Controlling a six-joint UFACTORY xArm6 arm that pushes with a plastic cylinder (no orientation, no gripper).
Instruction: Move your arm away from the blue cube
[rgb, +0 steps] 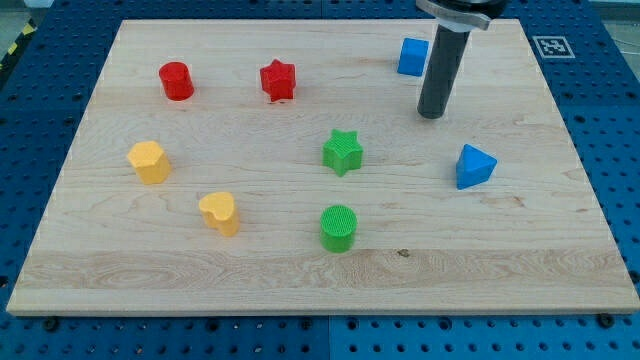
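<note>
My tip (432, 113) nr blue cube (412, 57)

The small blue plastic cube (412, 56) sits on the pale wooden desk (300, 280) in the upper right of the frame, close to the desk's far edge. It rests flat on one face, upright, turned slightly so that its front face and a thin sliver of a side face show. Its colour is a bright, even blue, and its edges look clean and square. My tip (431, 114), the lower end of the straight dark rod, stands on the desk just to the lower right of the cube, near it but apart from it.
</note>
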